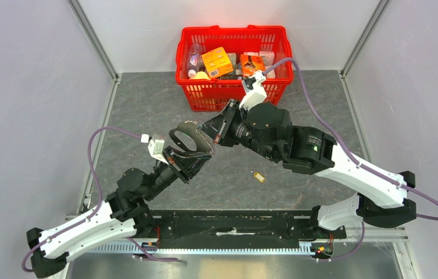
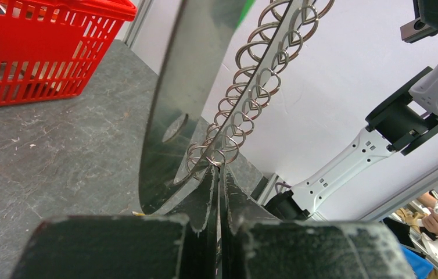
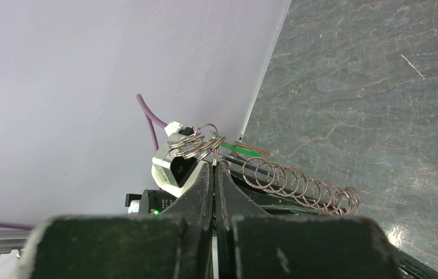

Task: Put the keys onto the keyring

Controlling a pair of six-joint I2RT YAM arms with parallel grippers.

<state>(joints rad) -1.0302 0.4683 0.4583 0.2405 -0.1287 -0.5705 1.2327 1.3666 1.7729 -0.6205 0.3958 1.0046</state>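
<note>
The keyring is held in the air between both grippers. Its smooth grey loop point(image 1: 185, 137) shows dark and close in the left wrist view point(image 2: 176, 87). My left gripper point(image 1: 200, 154) is shut point(image 2: 219, 167) on the lower end of the row of metal rings along the loop's edge. My right gripper point(image 1: 217, 134) is shut point(image 3: 215, 165) on the small ring cluster point(image 3: 196, 142) at the row's other end point(image 3: 298, 183). The green key tag point(image 3: 240, 149) hangs at that ring. The yellow-orange key point(image 1: 258, 177) lies on the table, apart from both grippers.
A red basket point(image 1: 234, 64) with several packaged goods stands at the back centre, just behind the right wrist, and at the upper left of the left wrist view point(image 2: 31, 52). Grey walls enclose the table left and right. The arms' base rail point(image 1: 234, 229) runs along the near edge.
</note>
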